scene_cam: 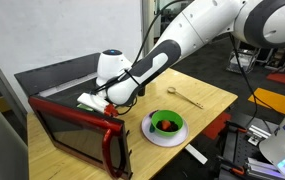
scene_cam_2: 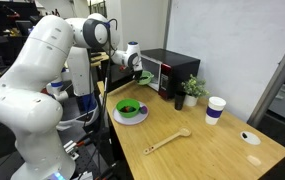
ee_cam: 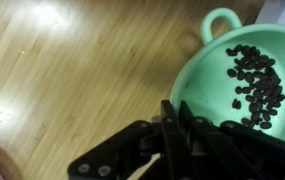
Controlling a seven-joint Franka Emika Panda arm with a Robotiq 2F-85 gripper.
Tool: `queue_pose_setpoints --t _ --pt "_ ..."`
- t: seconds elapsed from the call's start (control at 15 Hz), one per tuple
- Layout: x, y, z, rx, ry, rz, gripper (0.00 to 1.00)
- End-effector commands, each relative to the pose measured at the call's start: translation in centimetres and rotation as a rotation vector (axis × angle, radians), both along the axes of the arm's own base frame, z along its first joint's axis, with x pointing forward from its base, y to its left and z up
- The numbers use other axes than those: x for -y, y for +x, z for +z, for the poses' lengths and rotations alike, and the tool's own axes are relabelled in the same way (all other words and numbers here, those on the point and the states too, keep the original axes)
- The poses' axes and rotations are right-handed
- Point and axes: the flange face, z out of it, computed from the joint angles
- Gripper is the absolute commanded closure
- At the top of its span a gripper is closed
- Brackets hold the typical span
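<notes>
Beside the open microwave door point(scene_cam: 74, 132) — green bowl point(ee_cam: 204, 82) nearby — gripper point(ee_cam: 175, 110) fingers closed on a light green bowl's rim.

A green plastic bowl point(scene_cam: 167, 123) holding dark beans point(ee_cam: 252, 85) sits on a round white plate point(scene_cam: 150, 137) near the camera-side edge of the light wooden table point(scene_cam: 210, 100). A white strip point(scene_cam: 197, 155) lies beyond that edge, below the tabletop. Behind the plate, toward the far edge, a wooden spoon point(scene_cam: 188, 98) lies flat. A black microwave point(scene_cam: 62, 85) fills one corner, its red-framed door point(scene_cam: 77, 135) open near the plate. In an exterior view, a small potted plant point(scene_cam_2: 193, 90) stands just beside the microwave, a white paper cup point(scene_cam_2: 215, 109) further along, and a small white dish point(scene_cam_2: 252, 137) near the far corner.
</notes>
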Motion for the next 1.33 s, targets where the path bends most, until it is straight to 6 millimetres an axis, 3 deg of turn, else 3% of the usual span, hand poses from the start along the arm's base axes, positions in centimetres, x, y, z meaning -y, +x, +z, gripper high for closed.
queue_pose_setpoints --t 0.0,1.27 --pt "1.0 -1.7 0.4 -0.034 0.006 -0.007 0.98" --pt "3.3 -6.6 -0.8 -0.131 0.012 -0.003 0.98"
